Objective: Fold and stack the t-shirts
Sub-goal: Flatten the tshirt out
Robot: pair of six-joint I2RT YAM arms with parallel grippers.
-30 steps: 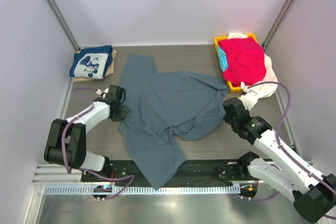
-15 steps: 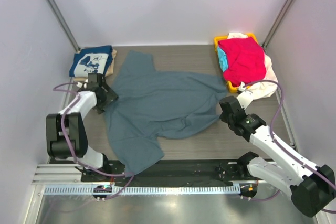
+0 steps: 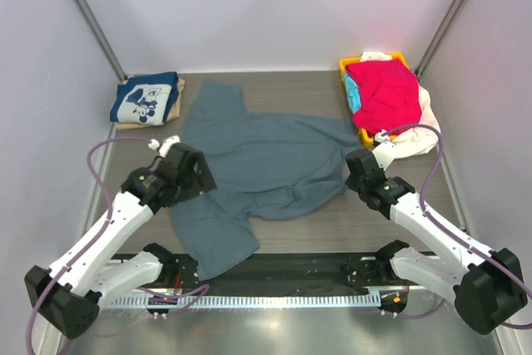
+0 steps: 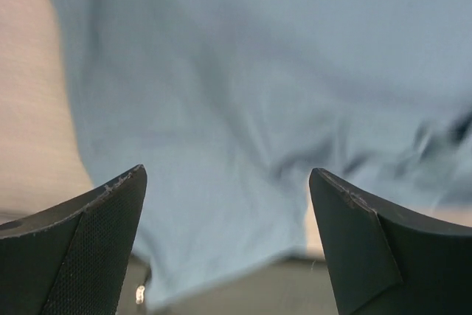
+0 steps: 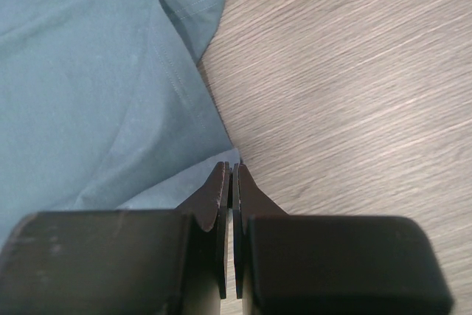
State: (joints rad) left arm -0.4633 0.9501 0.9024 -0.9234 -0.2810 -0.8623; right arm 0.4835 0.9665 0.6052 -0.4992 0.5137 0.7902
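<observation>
A large slate blue-grey t-shirt [image 3: 266, 160] lies spread and creased across the middle of the table. My left gripper [image 3: 199, 179] hovers over its left part, open, with only the blue cloth [image 4: 258, 71] below its wide-apart fingers [image 4: 96, 219] and nothing between them. My right gripper [image 3: 352, 164] is shut, its tips [image 5: 232, 171] raised above the table at the shirt's right hem [image 5: 88, 71], with no cloth seen between them. A folded navy t-shirt with white cartoon print [image 3: 143, 99] sits on a tan one [image 3: 176, 101] at the back left.
A yellow basket [image 3: 347, 65] at the back right holds red [image 3: 384, 93], turquoise [image 3: 352, 97] and cream [image 3: 420, 126] t-shirts. Bare wood-grain table [image 5: 354, 71] lies right of the blue shirt. White walls and slanted metal posts enclose the table.
My left gripper dragged the blue shirt leftward, opened and let it go, then swung back right over the cloth. The right arm shifted slightly toward the shirt's hem and stayed shut.
</observation>
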